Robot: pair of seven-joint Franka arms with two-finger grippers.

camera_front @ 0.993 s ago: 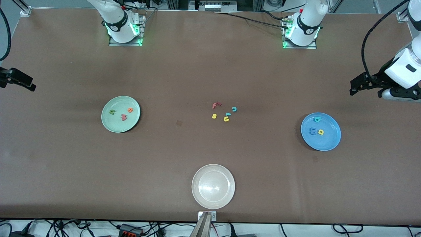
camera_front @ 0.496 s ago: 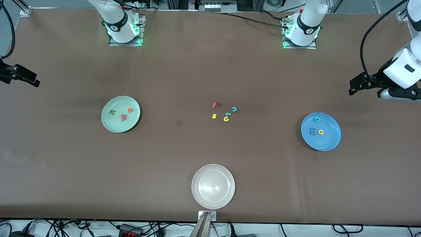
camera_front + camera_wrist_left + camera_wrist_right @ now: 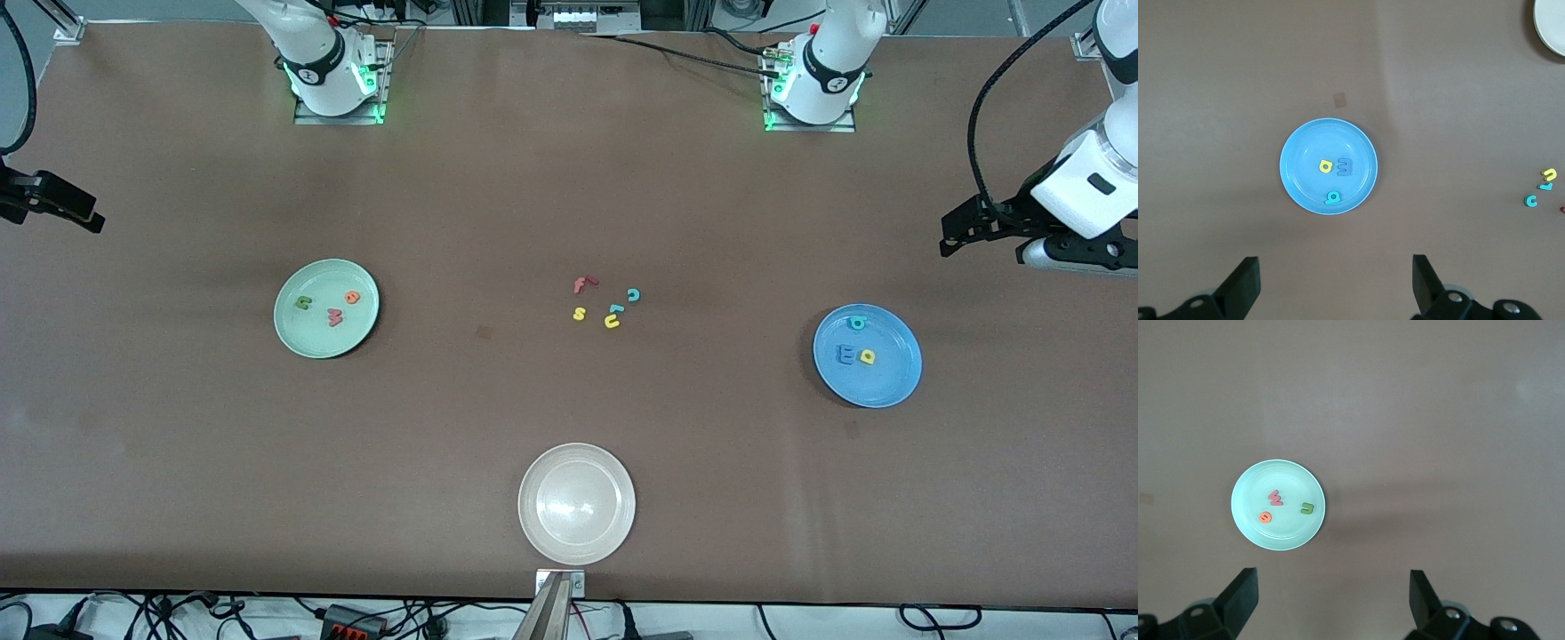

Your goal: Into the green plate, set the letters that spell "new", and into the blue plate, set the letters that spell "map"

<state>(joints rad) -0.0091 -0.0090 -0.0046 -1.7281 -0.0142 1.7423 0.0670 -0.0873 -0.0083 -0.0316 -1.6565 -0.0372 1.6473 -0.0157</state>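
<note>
Three letters in each plate, green plate (image 3: pixel 293 342) and blue plate (image 3: pixel 893 387); both hands released.

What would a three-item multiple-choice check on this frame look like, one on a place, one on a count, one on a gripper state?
1. Where does the red w lie?
A. in the green plate
B. in the blue plate
C. on the bare table

2. How many letters lie in the blue plate?
A. one
B. three
C. five

3. How does the left gripper stand?
A. shut on a letter
B. open, holding nothing
C. shut on the whitish-beige plate

Key:
1 A: the red w sits in the green plate beside the dark green n and the orange e.
2 B: the blue m, the yellow a and the teal p are in it.
3 B: its fingers are spread apart above the table, nothing between them.
</note>
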